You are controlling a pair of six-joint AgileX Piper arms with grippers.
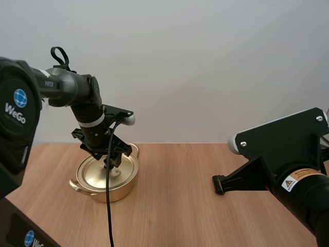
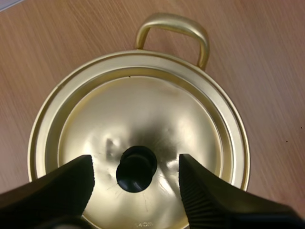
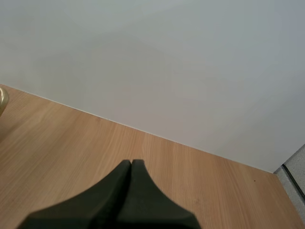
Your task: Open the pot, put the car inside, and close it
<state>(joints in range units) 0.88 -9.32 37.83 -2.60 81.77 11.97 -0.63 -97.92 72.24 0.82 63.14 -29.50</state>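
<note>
A gold pot [image 1: 107, 178] stands on the wooden table at the left, its gold lid [image 2: 143, 124] seated on it with a black knob [image 2: 136, 168] in the middle. My left gripper [image 1: 111, 167] hangs just above the lid, open, one finger on each side of the knob and not touching it [image 2: 136, 164]. Two pot handles show past the lid's rim. My right gripper [image 1: 219, 184] hovers over the table at the right, shut on nothing, its fingers [image 3: 130, 168] together as one dark wedge.
Bare wooden table [image 1: 175, 206] stretches between the pot and the right arm. A plain white wall [image 1: 205, 67] closes off the table's far edge.
</note>
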